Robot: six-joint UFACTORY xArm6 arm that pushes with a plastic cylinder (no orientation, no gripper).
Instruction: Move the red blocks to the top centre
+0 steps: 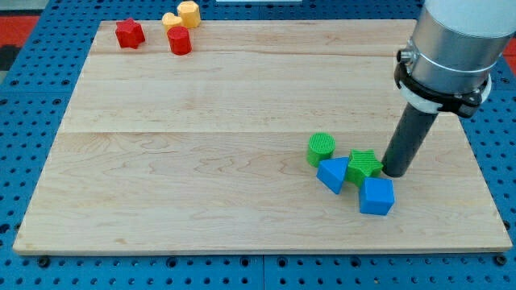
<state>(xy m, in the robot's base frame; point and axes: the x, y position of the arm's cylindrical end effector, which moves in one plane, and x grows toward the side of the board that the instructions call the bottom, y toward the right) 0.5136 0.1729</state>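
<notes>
A red star-shaped block [129,33] lies at the top left of the wooden board [201,161]. A red cylinder [180,41] stands to its right, touching a yellow heart-shaped block [172,20]. A yellow hexagonal block [189,13] sits just right of the heart. My tip [395,171] rests on the board at the right, far from the red blocks, touching or nearly touching the right side of a green star-shaped block [364,164].
A green cylinder [321,149], a blue triangular block [333,173] and a blue cube [376,196] cluster with the green star at the lower right. The arm's grey body [455,44] hangs over the board's top right. A blue pegboard [24,121] surrounds the board.
</notes>
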